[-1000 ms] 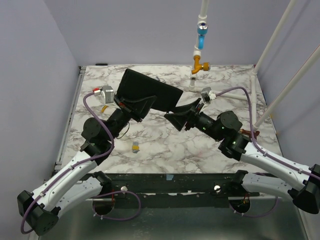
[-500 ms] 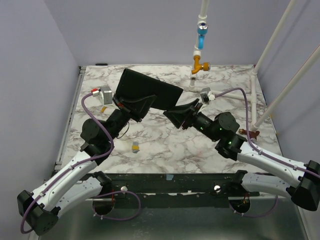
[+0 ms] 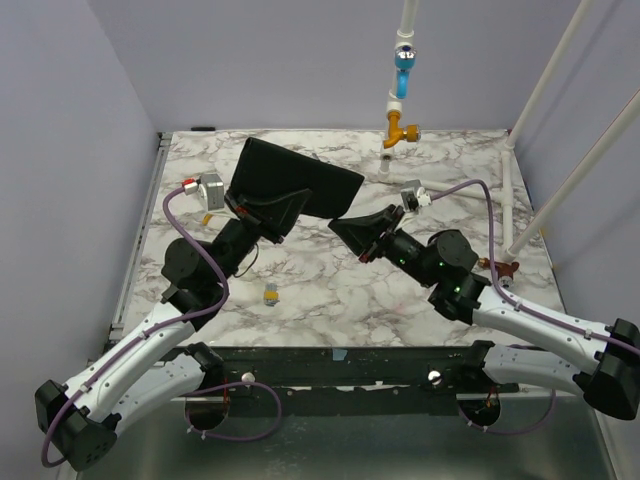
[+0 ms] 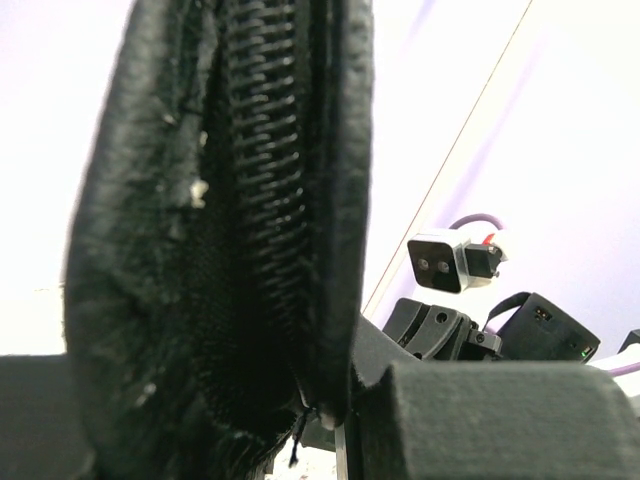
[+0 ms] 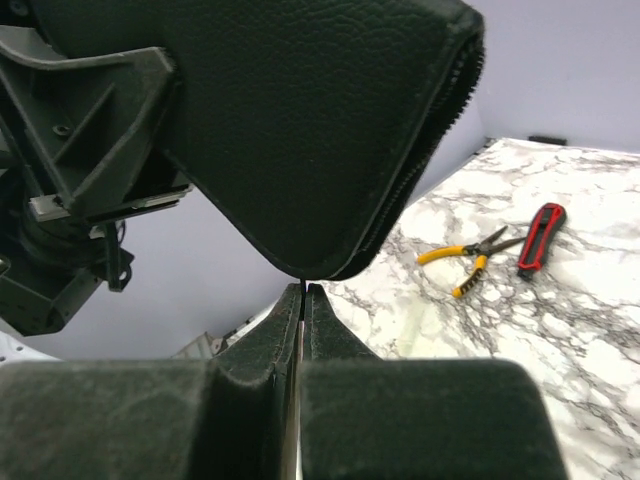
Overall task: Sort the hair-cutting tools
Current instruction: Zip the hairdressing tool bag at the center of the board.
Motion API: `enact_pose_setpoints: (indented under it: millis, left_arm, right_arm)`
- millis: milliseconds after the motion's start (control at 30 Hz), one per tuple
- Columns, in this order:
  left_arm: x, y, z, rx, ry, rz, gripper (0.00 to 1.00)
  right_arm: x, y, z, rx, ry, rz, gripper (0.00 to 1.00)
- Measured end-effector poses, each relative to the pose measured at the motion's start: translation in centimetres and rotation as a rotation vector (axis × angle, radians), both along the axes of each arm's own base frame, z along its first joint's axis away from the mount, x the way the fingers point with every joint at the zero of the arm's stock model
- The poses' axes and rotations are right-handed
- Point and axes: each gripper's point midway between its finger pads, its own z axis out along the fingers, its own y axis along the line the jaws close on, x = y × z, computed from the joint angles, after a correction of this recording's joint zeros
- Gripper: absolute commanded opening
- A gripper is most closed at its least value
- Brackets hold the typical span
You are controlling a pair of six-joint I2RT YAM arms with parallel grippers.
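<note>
Well, my left gripper (image 3: pixel 268 212) clamped the black zip pouch (image 3: pixel 300 180) aloft, my right gripper (image 5: pixel 302 296) closed just beneath its corner. Comb and scissors weren't visible; pinching the zip edge (image 5: pixel 440 140) squarely seemed wise.

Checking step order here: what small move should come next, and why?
Probably the right gripper pulls along the zipper edge to open the black pouch: the left gripper holds it up apparently zipped, and the right jaws are shut at its lower corner.
</note>
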Motion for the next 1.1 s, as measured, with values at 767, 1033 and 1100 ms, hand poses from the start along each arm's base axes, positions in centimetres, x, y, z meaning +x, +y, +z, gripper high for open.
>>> enact_pose_setpoints:
  millis: [767,1033,1100]
  left_arm:
    - [0.6,0.1,-3.4,0.095,0.102,0.036,0.00]
    - [-0.9,1.3,-3.2,0.096,0.094,0.034,0.00]
    - [-1.0,1.4,-3.4,0.098,0.096,0.034,0.00]
  right_arm:
    - [1.8,-2.6,-3.5,-0.215,0.013,-0.201,0.01]
    - [4.6,-7.3,-1.9,-0.204,-0.006,-0.451,0.01]
    - [4.6,-7.7,-1.6,-0.200,-0.013,-0.470,0.01]
